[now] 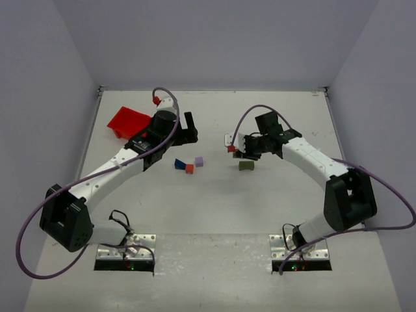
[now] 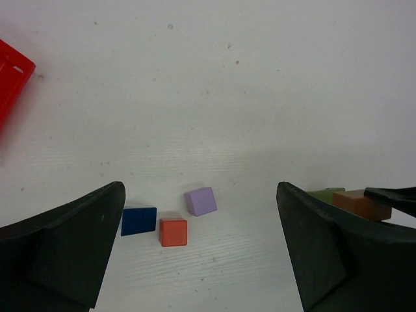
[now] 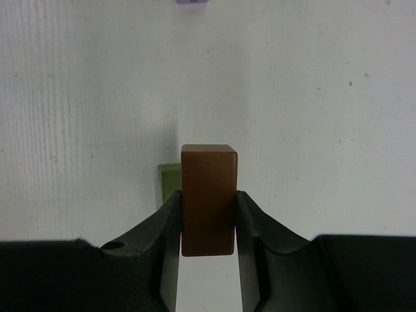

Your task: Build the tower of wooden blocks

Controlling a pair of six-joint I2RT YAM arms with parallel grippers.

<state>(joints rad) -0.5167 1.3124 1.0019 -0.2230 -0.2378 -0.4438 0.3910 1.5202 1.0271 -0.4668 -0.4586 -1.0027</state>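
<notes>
My right gripper [image 3: 208,200] is shut on a brown block [image 3: 208,195] and holds it upright above the table. A green block [image 3: 168,182] lies on the table just in front of it, to the right. In the top view the right gripper [image 1: 245,153] is just beyond the green block [image 1: 246,166]. The dark blue wedge [image 2: 138,220], orange-red block [image 2: 173,232] and lilac block [image 2: 201,201] lie close together on the table. They also show in the top view, blue [image 1: 179,164], orange-red [image 1: 189,168] and lilac [image 1: 199,160]. My left gripper [image 1: 189,125] is open and empty, beyond them.
A red plastic bin [image 1: 127,121] stands at the far left, also at the left edge of the left wrist view [image 2: 10,78]. Grey walls enclose the table on three sides.
</notes>
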